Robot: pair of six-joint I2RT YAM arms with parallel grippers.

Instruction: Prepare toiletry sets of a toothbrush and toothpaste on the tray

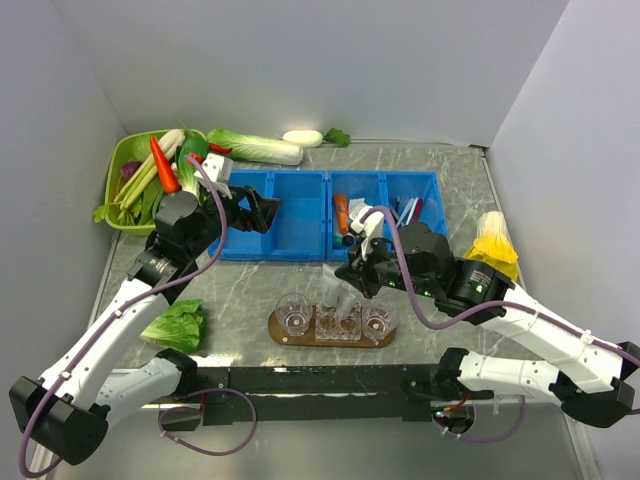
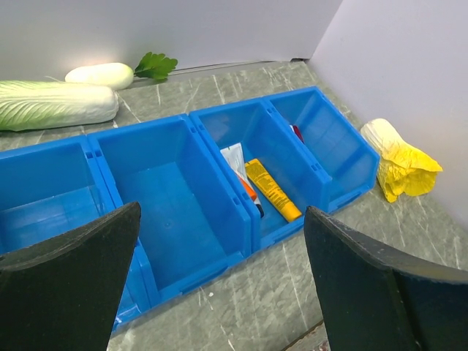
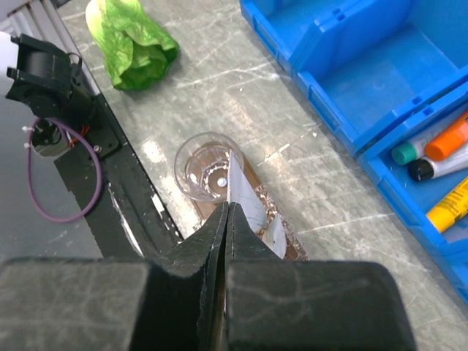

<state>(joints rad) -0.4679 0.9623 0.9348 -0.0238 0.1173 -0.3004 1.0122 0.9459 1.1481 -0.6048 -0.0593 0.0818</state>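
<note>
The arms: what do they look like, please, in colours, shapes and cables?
Both the left arm and the right arm have smooth white shells and black joints. A purple cable loops along each. The jaws are black, broad and flat.

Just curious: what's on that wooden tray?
Three clear cups stand in a row on the tray. The right hand, gripping toothpaste, hangs over them, partly covering the middle one.
</note>
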